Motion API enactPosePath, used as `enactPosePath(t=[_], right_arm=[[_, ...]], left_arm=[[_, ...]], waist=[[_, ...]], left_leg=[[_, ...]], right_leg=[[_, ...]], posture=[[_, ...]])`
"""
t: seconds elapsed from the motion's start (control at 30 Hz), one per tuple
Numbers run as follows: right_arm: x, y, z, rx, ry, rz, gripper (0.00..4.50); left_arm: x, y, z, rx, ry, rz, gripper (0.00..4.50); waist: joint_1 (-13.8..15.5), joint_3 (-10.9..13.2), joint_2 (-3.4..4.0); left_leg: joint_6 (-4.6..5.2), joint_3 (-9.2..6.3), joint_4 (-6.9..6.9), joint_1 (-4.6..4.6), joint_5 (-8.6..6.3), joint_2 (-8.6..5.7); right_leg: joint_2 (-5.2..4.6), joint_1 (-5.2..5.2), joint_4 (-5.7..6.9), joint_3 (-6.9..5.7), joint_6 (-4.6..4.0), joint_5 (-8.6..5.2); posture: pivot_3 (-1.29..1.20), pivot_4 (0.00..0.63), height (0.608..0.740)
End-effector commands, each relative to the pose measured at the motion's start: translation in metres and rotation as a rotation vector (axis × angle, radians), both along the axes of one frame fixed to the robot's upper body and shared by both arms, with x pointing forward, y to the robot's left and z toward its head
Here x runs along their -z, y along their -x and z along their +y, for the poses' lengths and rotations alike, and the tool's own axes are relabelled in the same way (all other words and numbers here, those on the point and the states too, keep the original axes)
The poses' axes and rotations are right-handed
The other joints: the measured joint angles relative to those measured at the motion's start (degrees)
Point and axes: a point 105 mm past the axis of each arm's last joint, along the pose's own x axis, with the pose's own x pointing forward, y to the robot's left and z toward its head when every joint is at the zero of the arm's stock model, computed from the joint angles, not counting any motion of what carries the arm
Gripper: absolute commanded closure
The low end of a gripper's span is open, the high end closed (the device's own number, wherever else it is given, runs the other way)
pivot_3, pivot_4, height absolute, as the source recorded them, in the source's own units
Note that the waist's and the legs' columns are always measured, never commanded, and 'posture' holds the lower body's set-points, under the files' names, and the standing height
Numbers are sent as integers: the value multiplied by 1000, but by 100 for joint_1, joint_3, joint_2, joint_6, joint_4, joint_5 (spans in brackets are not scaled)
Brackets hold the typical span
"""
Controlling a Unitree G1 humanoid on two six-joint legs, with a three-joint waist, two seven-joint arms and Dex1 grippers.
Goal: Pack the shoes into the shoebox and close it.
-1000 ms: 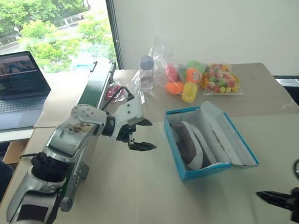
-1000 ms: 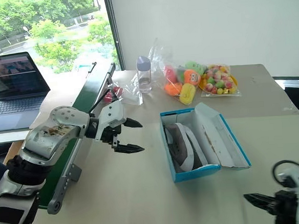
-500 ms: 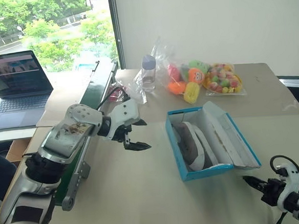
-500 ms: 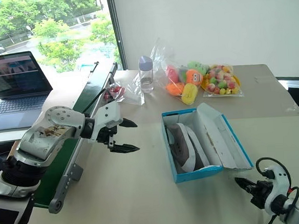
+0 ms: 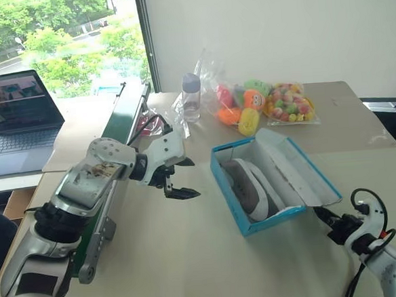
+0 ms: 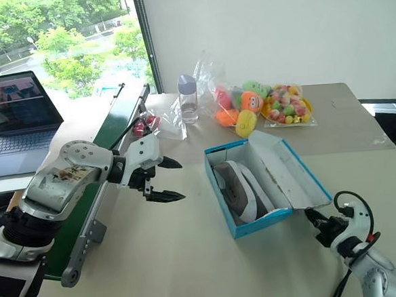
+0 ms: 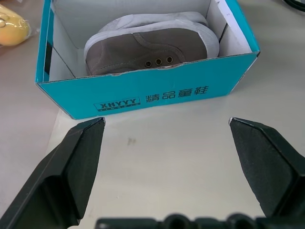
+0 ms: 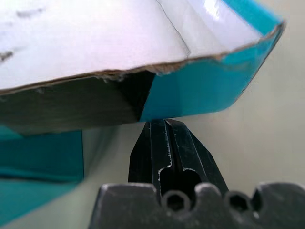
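On the beige table the blue shoebox sits open w/ the shoes already inside, side by side, soles white, so packing looks done; step in hand = closing. Lid hangs out flat on the box's right side, white inner face up.

Right gripper is low at table level by the near right corner of the lid, fingers pressed together, nothing held. Right wrist view shows the closed tips poking just under the lid's torn cardboard edge; can't tell if they touch it. Right arm comes in from bottom right, nearly level, aimed toward the box.

Left gripper hovers above the table, well apart from the box on its left side, jaws wide, empty, pointing at the box's long blue wall.

Next, prob.: slide the closed tips further under the lid, lift and swing it over the shoes toward the left; left gripper may need to brace the box wall so it doesn't skid. Risk: lid slips off the tips.
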Motion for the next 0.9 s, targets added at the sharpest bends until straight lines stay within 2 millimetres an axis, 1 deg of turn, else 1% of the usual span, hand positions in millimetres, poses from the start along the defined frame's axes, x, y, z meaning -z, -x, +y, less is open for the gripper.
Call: enactPosePath(t=[0.03, 0.13, 0.23, 0.37, 0.4, 0.53, 0.6, 0.7, 0.8, 0.9], right_arm=[[-56, -4, -23, 104, -28, -241, 4500], [-82, -4, -20, 85, -63, -325, 4500], [-105, -6, 0, -28, -66, -355, 4500], [-122, -7, 25, -162, -50, -341, 4500], [-128, -7, 38, -236, -53, -331, 4500], [-142, -5, 68, -420, -31, -297, 4500], [-146, -4, 77, -476, -22, -282, 4500], [-153, -8, 96, -587, 22, -259, 4500], [-158, -13, 105, -650, 61, -242, 4500], [-161, -20, 108, -692, 99, -233, 4500]], left_arm=[[-12, 1, -1, 12, 7, -55, 27], [-13, 1, -1, 12, 6, -57, 27], [-14, 0, -1, 12, 6, -60, 27], [-14, -1, 0, 10, -1, -67, 27], [-15, -2, 1, 6, -3, -67, 27], [-14, -2, 4, -13, -7, -67, 27], [-13, -3, 5, -20, -9, -68, 27], [-14, -1, 7, -29, -6, -66, 27], [-16, 2, 9, -31, -1, -65, 27], [-25, 7, 10, -26, 44, -50, 27]], waist=[[1, 0, 0], [1, 0, 1], [-3, 0, 3], [-5, 0, 4], [-5, -1, 4], [-3, 0, 3], [-3, 0, 3], [-2, 0, 3], [0, 0, 2], [5, 1, 1]], left_leg=[[0, 0, 0, 1, 0, 0], [0, 0, -1, 1, 0, 1], [0, 0, -1, 3, 0, 2], [0, 1, -2, 6, 0, 2], [0, 1, -2, 6, 0, 2], [0, 1, -2, 5, 0, 2], [0, 2, -2, 5, 0, 1], [0, 2, -1, 4, 0, 1], [1, 3, 0, 4, 0, 0], [1, 2, -1, 1, 0, 0]], right_leg=[[0, 1, 0, 0, 0, 0], [-1, 1, 1, 1, 1, 1], [-1, 2, 1, 1, 15, 10], [-1, 3, 2, 4, 11, 8], [-2, 2, 2, 3, 9, 7], [-2, 2, 1, 3, 3, 3], [-2, 2, 1, 3, -1, 1], [-1, 3, 0, 2, -1, 1], [-1, 2, 0, 3, 0, 1], [1, 1, -1, -2, 1, 2]], posture=[[0, 150, 740], [0, 150, 740], [0, 150, 740], [0, 150, 740], [0, 150, 740], [0, 150, 740], [0, 150, 740], [0, 150, 740], [0, 150, 740], [0, 150, 740]])
